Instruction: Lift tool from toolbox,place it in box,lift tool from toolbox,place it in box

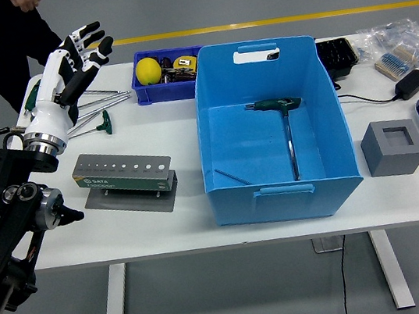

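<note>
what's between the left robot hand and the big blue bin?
Head view: the small blue tray holding a yellow ball sits between the left robot hand and the big blue bin, with T-handle tools on the table nearer the hand.

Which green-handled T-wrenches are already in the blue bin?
The one lying in plain view on the blue bin floor, T-wrench, and one mostly hidden behind the near wall; the others lie on the table under the left hand.

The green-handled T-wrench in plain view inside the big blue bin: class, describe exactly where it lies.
In the head view, the T-wrench lies right of centre on the floor of the blue bin, its handle toward the far wall.
</note>
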{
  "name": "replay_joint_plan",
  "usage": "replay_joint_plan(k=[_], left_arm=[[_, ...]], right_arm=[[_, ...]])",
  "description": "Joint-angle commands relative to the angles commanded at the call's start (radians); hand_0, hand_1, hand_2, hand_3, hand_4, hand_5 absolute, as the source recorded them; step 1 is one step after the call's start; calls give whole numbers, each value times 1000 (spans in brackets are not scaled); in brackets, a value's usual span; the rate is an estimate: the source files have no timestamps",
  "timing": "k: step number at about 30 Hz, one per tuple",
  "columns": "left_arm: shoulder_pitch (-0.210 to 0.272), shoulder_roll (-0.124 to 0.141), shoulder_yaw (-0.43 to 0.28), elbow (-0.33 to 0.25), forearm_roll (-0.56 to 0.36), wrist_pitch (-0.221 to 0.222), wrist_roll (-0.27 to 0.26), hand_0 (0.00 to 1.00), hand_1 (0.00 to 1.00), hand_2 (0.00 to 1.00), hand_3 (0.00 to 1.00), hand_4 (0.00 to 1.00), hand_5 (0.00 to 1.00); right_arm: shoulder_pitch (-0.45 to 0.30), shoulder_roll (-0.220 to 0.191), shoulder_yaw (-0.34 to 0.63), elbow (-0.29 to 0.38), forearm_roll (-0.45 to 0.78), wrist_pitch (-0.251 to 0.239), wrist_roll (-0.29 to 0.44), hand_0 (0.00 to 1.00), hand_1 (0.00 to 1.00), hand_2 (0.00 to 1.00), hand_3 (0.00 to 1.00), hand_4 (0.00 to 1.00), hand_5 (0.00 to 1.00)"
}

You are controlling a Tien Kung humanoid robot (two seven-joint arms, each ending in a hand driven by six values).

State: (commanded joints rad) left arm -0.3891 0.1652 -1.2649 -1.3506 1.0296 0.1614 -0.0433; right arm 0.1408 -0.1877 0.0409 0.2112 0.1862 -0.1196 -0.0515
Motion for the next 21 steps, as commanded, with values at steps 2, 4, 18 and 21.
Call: replay_joint_plan(k=[2,4,18,21], left_arm=[[17,0,-18,3,-75,-13,-2,779,783,873,805,916,789],[33,3,-28,8,-147,-32,0,779,783,873,805,916,789],[103,5,-107,55,-188,-98,-37,877,920,998,847,942,946],[118,8,-125,68,-144,-118,-38,892,932,998,850,953,986]], right_arm=[[0,0,1,0,-1,0,0,759,748,788,638,871,761],[-1,1,0,0,0,0,0,759,748,788,638,871,761],[-3,3,-6,0,-1,-1,2,757,749,787,637,869,759],[-4,3,-7,0,-2,-2,2,757,748,787,637,869,759]])
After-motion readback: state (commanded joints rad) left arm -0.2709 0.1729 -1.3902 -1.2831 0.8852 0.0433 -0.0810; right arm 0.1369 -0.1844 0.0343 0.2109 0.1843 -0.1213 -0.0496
